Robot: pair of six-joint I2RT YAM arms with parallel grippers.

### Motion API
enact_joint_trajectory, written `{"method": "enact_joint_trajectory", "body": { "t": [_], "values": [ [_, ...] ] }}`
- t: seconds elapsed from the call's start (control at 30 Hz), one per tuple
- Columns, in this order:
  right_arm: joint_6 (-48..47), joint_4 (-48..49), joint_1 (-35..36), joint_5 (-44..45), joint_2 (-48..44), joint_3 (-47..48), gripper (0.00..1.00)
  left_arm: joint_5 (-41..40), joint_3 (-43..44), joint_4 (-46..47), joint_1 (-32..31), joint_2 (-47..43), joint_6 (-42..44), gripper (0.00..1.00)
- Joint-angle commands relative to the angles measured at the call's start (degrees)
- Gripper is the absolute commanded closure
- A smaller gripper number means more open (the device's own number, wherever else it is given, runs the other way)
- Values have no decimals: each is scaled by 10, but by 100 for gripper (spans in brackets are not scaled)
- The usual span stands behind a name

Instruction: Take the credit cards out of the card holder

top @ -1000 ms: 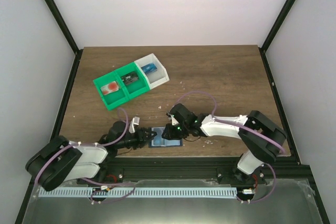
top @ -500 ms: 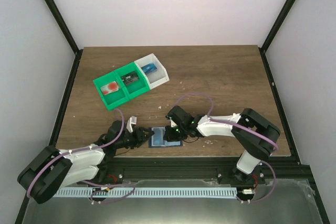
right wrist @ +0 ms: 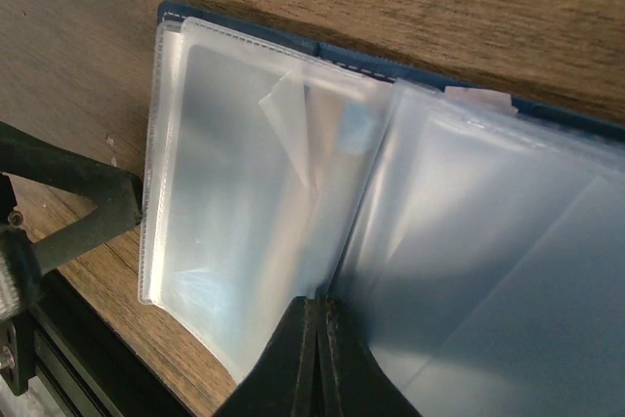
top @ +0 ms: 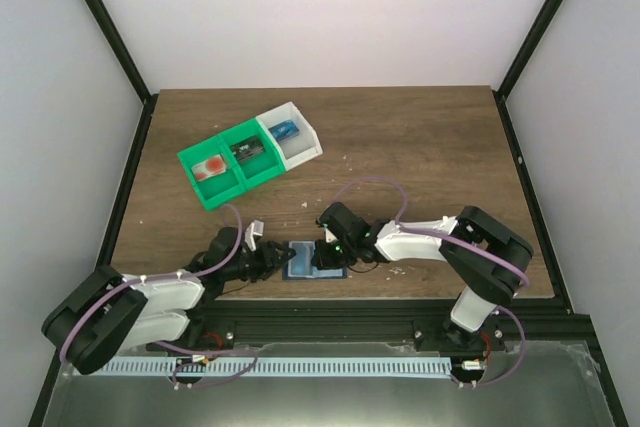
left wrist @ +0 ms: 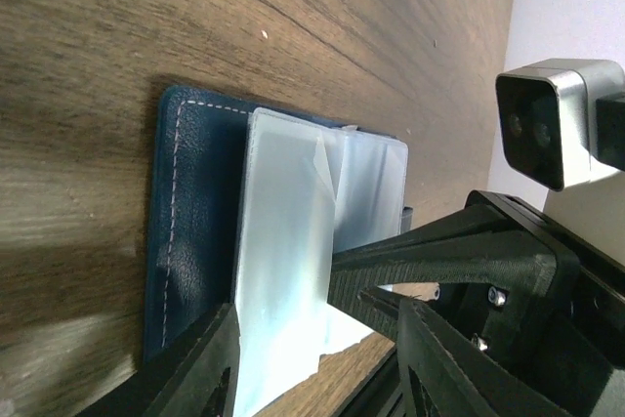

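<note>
The card holder (top: 298,267) lies open near the table's front edge, navy cover (left wrist: 190,212) down, clear sleeves (right wrist: 244,173) fanned upward. My right gripper (top: 323,255) comes in from the right; its jaws are pressed together at the crease between two sleeves (right wrist: 317,302). My left gripper (top: 272,262) sits at the holder's left end, open (left wrist: 318,306), with one cloudy sleeve (left wrist: 283,271) lying between its fingers. Any credit cards in the sleeves are hidden by the cloudy plastic. The right gripper's black finger (left wrist: 430,251) crosses the left wrist view.
A green tray (top: 228,169) and an adjoining white tray (top: 296,137) stand at the back left, holding a reddish, a dark and a blue card-like item. The table's front edge and black rail (top: 330,312) run just in front of the holder.
The right gripper's jaws have closed together at the sleeves' crease. The left gripper has opened slightly wider and its arm has shifted a little by the holder's left end.
</note>
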Motion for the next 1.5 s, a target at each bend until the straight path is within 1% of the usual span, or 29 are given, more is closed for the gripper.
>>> {"method": "enact_joint_trajectory", "body": {
  "t": [0.0, 0.2, 0.33, 0.4, 0.47, 0.6, 0.8, 1.0, 1.23, 1.47],
  "values": [
    [-6, 3, 5, 14, 6, -8, 99, 6, 23, 12, 2, 27, 29, 55],
    [-7, 4, 4, 14, 2, -10, 100, 0, 36, -4, 2, 54, 50, 62],
    [-8, 3, 4, 15, 4, -10, 99, -5, 42, -21, 2, 46, 56, 67],
    [-9, 2, 5, 16, 3, -8, 100, -8, 47, -38, 2, 30, 59, 65],
    [-9, 1, 5, 17, 3, -7, 99, -9, 49, -45, 2, 9, 59, 59],
    [-8, 2, 4, 17, 3, -7, 99, 5, 43, -15, 2, -9, 44, 54],
    [-8, 5, 5, 16, 5, -8, 100, 11, 45, 3, 2, 17, 53, 52],
    [-9, 7, 4, 17, 4, -11, 100, 3, 61, -3, 2, 65, 93, 50],
    [-11, 4, 4, 20, 3, -11, 100, -33, 89, -84, 2, 62, 138, 48],
    [-11, 5, 4, 20, 4, -12, 100, -40, 91, -102, 2, 55, 142, 48]
  ]
}}
